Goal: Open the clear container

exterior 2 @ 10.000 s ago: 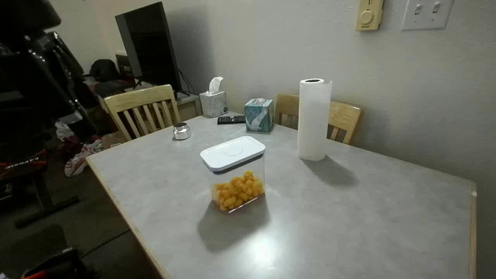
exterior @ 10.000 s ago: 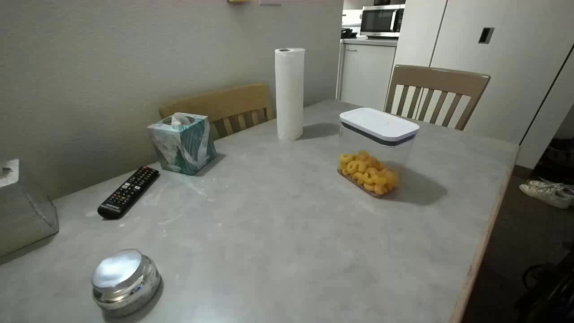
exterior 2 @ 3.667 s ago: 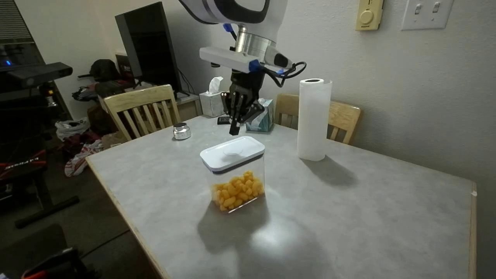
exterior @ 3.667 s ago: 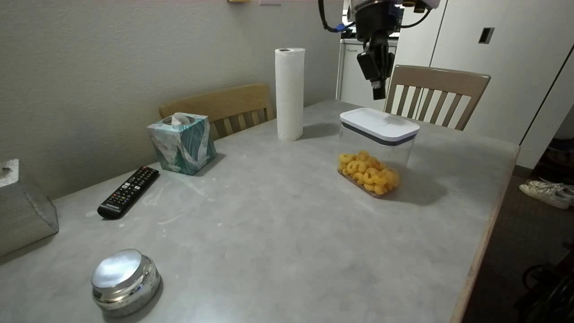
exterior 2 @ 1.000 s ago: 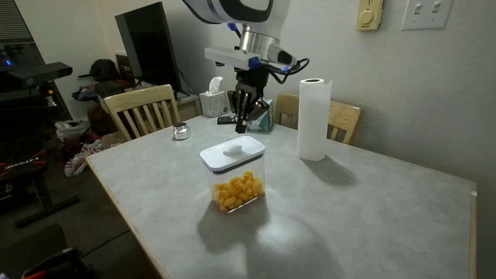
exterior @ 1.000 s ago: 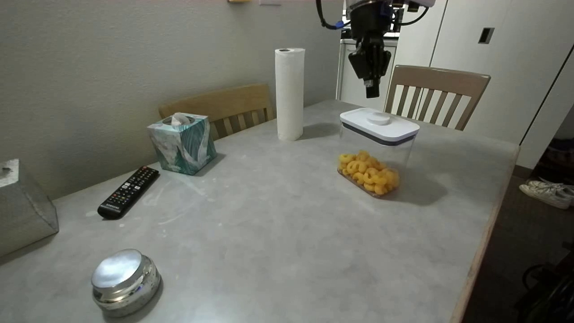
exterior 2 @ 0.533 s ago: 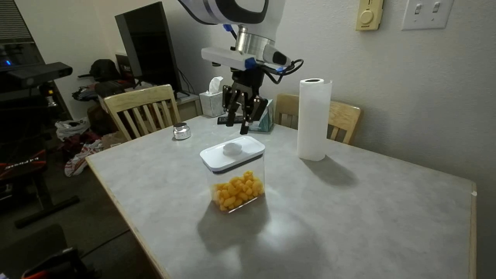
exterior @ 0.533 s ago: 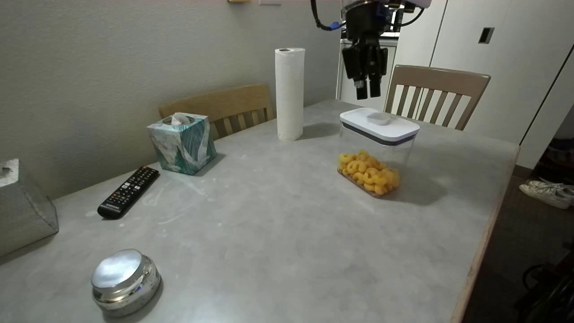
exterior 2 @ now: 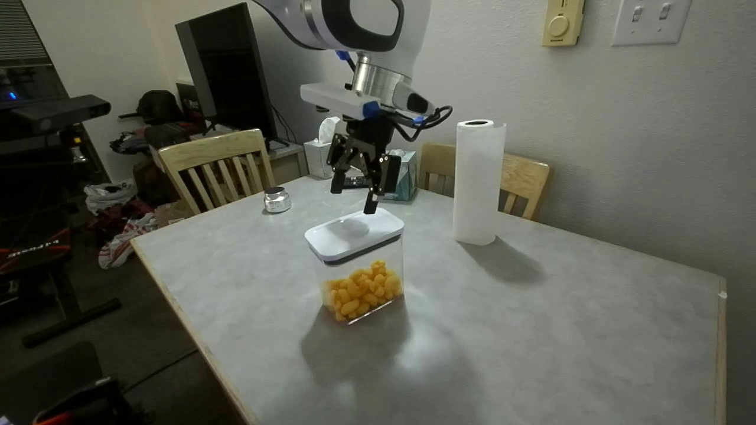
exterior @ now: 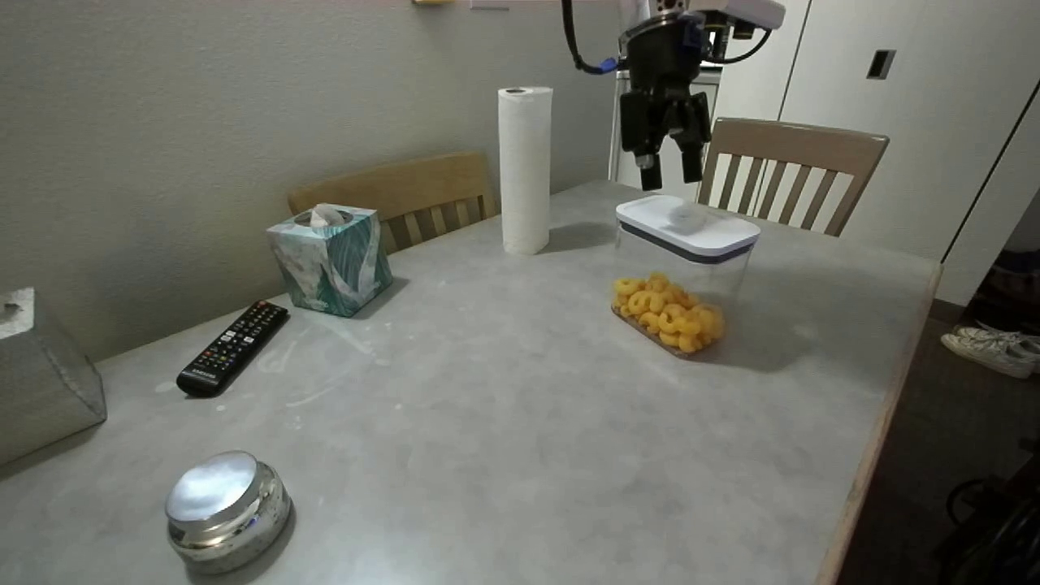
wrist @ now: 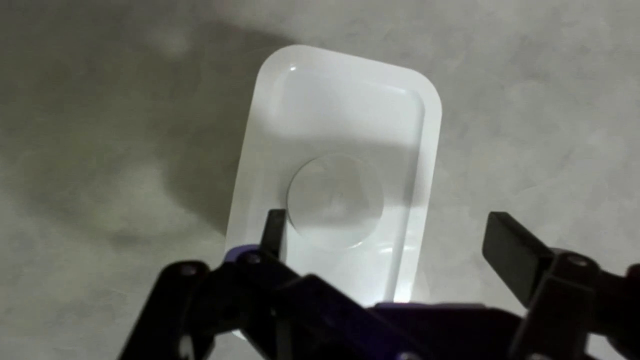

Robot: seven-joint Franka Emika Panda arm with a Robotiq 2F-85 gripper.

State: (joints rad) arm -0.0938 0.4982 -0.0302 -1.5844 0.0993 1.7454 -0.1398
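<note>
Clear container point(exterior: 686, 280) upright on the grey desk point(exterior: 487, 455); white lid point(exterior 2: 328, 241) seated on its top. Yellow curled pieces point(exterior 2: 361, 289) in its lower part, seen through its side. End effector point(exterior 2: 354, 196) hangs above the lid, pointing down, its fingers point(wrist: 517, 260) spread wide; in an exterior view a gap shows between fingertips point(exterior: 651, 177) and lid. Wrist view, looking down: round disc point(wrist: 340, 205) in the middle of the lid, both partly shaded. One finger overlaps the lid just beside the disc; the other lies out past the lid's long edge, with desk behind it. Whether the disc stands proud: cannot tell. Elsewhere on the desk: paper towel roll point(exterior: 525, 171), upright, apart from the container; teal-patterned tissue box point(exterior: 329, 264) with black remote control point(exterior: 233, 349) just beside it; round metal tin point(exterior: 227, 512), well apart from the container; grey tissue box point(exterior 2: 317, 160), partly hidden behind the end effector in an exterior view. Wooden chair point(exterior 2: 214, 146) stands at the desk's edge.
</note>
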